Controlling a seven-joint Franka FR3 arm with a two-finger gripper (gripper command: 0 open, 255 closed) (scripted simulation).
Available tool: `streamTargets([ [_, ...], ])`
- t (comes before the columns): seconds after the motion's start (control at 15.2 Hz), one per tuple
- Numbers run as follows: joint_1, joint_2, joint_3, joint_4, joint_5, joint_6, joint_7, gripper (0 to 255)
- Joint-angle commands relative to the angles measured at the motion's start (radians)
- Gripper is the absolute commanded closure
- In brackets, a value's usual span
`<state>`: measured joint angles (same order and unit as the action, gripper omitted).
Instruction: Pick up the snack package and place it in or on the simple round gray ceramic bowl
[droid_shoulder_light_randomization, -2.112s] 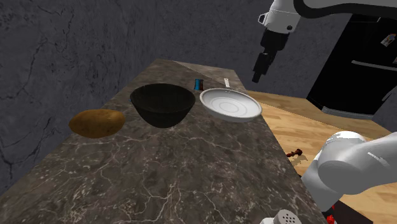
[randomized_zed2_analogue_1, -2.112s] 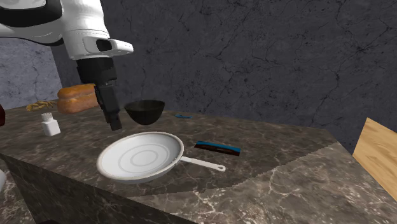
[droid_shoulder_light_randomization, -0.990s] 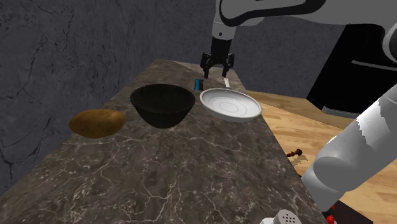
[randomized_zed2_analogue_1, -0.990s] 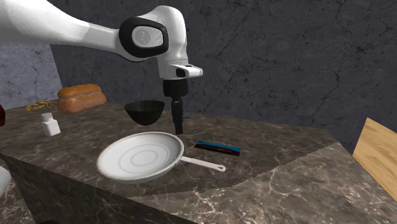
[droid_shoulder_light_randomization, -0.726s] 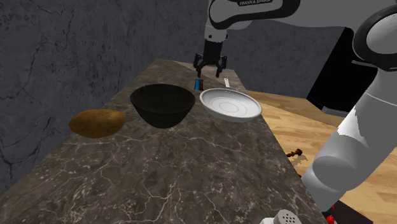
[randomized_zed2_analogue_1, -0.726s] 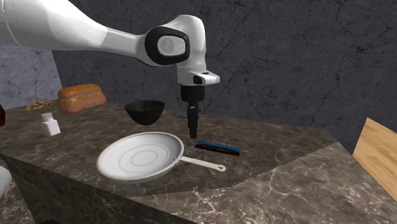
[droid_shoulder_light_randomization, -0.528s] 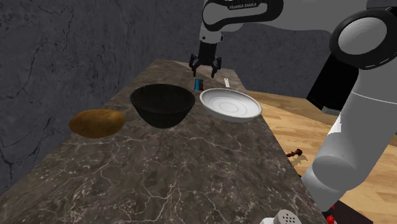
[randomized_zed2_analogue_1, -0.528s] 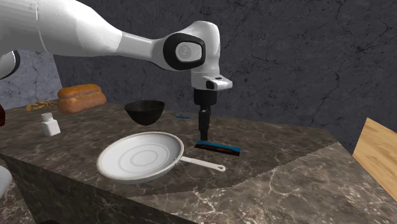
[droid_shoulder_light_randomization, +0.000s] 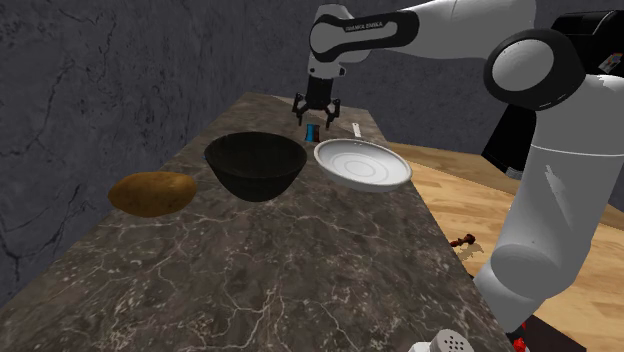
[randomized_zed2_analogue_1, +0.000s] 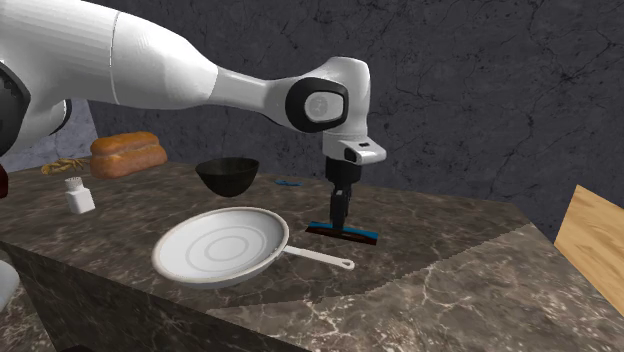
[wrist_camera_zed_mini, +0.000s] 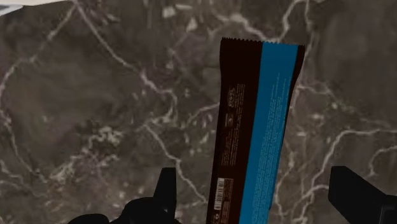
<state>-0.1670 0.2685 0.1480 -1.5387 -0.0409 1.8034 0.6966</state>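
The snack package (wrist_camera_zed_mini: 254, 127) is a flat bar wrapper, half dark brown and half blue, lying on the dark marble counter. It lies past the white pan, at the far end of the counter (droid_shoulder_light_randomization: 312, 133), (randomized_zed2_analogue_1: 345, 233). My gripper (droid_shoulder_light_randomization: 314, 120) hangs open just above it, fingers pointing down (randomized_zed2_analogue_1: 338, 225). In the wrist view the package runs lengthwise between my spread fingers, with my gripper (wrist_camera_zed_mini: 253, 175) touching nothing; the wrapper is nearer one finger. The round bowl (droid_shoulder_light_randomization: 256, 163) looks dark, nearly black, and stands upright and hollow beside the pan (randomized_zed2_analogue_1: 227, 175).
A white frying pan (droid_shoulder_light_randomization: 362, 163) sits beside the bowl, its handle toward the package (randomized_zed2_analogue_1: 320, 257). A brown bread loaf (droid_shoulder_light_randomization: 152, 192) lies beyond the bowl. A white shaker (randomized_zed2_analogue_1: 78, 195) stands on the counter. Wooden floor (droid_shoulder_light_randomization: 500, 200) lies past the counter edge.
The arm swung from above the pan toward the far end of the counter and lowered. The open gripper now hangs right over the package, which has not moved.
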Motion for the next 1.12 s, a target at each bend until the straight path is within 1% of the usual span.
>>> streamTargets([
  [0.0,0.0,-0.001,0.0,-0.026,0.0,0.025,0.002,0],
  [0.07,-0.001,0.0,0.0,-0.045,0.0,0.046,0.002,0],
  [0.59,-0.001,0.0,0.0,-0.045,0.0,0.046,0.002,0],
  [0.66,-0.001,0.0,0.0,-0.045,0.0,0.046,0.002,255],
  [1.06,-0.001,0.002,-0.001,-0.045,0.0,0.047,0.002,255],
])
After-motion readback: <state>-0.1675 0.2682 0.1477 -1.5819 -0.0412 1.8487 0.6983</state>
